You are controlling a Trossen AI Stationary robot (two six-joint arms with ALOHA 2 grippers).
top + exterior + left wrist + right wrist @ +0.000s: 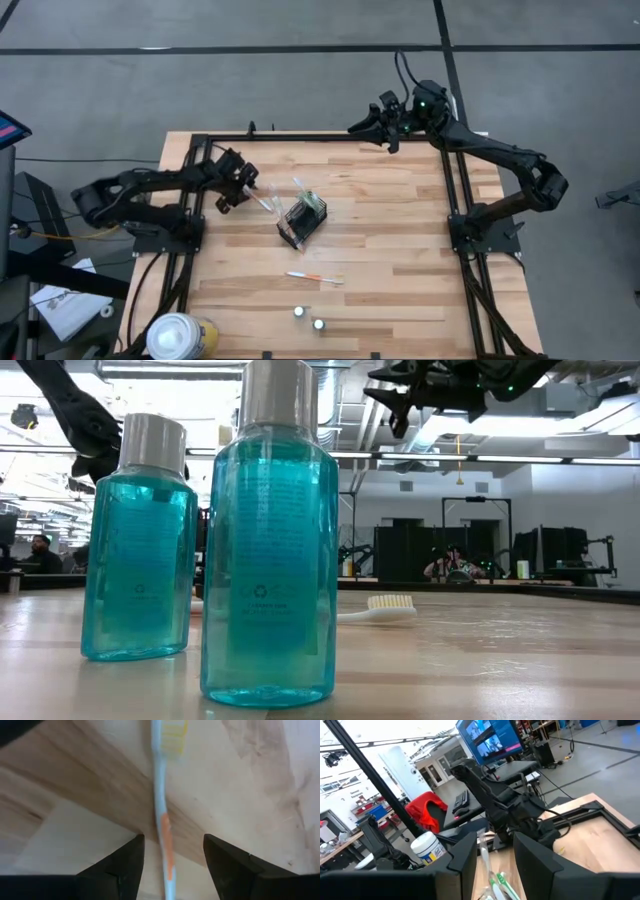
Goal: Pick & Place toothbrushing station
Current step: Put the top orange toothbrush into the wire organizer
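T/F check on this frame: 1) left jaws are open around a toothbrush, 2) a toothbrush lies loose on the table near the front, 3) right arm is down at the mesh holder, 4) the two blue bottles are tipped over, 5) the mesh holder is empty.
1) True: the left gripper has open jaws either side of a toothbrush with an orange grip.
2) True: another toothbrush lies flat on the table.
3) False: the right gripper is raised at the table's far edge.
4) False: both blue bottles stand upright.
5) False: the mesh holder has toothbrushes in it.

two mouthwash bottles (267,540), one mesh holder (302,221), one round container (178,337).
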